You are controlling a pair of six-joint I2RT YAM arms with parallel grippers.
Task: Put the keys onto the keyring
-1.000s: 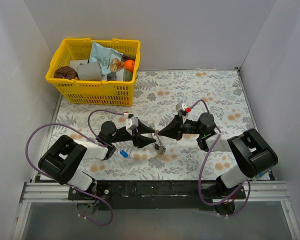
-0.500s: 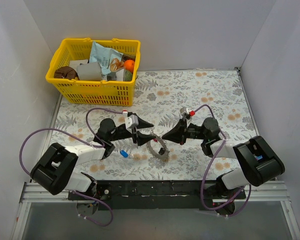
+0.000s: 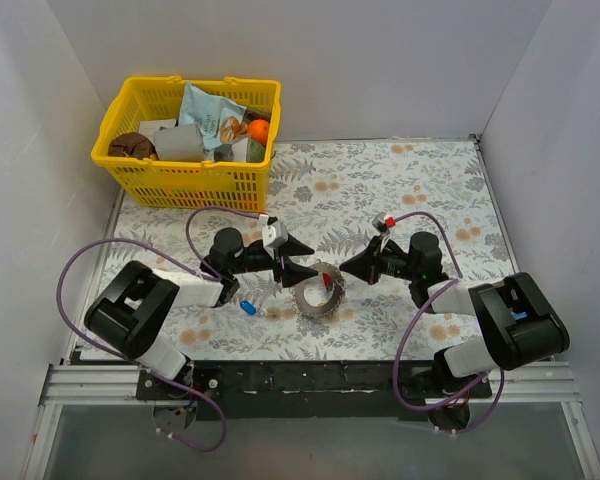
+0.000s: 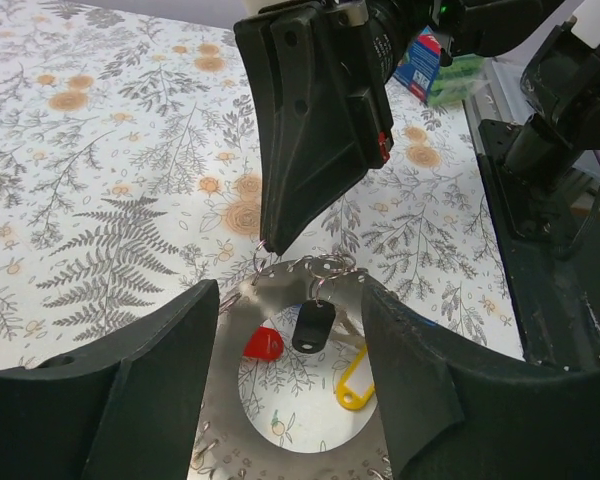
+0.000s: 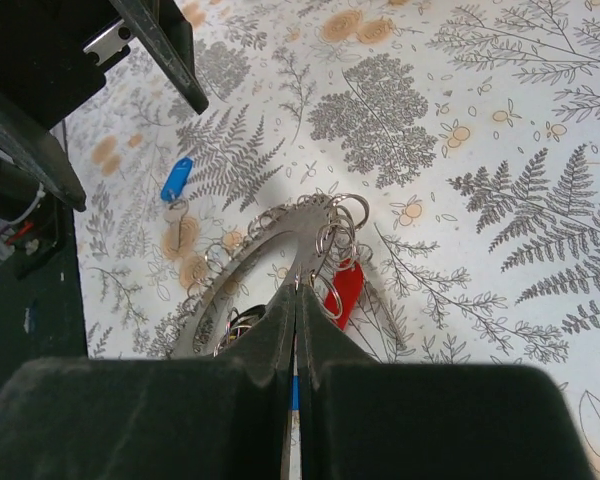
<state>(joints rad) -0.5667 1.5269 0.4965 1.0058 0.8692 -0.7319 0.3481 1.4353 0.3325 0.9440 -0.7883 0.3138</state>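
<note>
The keyring point(image 3: 318, 292) is a silver flat ring with small split rings along its rim, standing tilted on the floral mat. Red point(image 4: 263, 344), black point(image 4: 313, 325) and yellow point(image 4: 355, 380) tags hang in its opening. My right gripper point(image 3: 346, 267) is shut on the keyring's rim point(image 5: 280, 235), next to a red tag point(image 5: 346, 290). My left gripper point(image 3: 302, 270) is open, its fingers point(image 4: 160, 380) spread on either side of the keyring point(image 4: 230, 420). A blue key point(image 3: 248, 308) lies loose on the mat left of the ring; it also shows in the right wrist view point(image 5: 177, 180).
A yellow basket point(image 3: 185, 185) full of groceries stands at the back left. Grey walls close in three sides. The black mounting rail point(image 3: 310, 378) runs along the near edge. Purple cables loop beside both arms.
The keyring has swung from edge-on and lifted to tilted and resting lower on the mat. My right gripper has drawn back to the right with the rim. My left arm shifted slightly.
</note>
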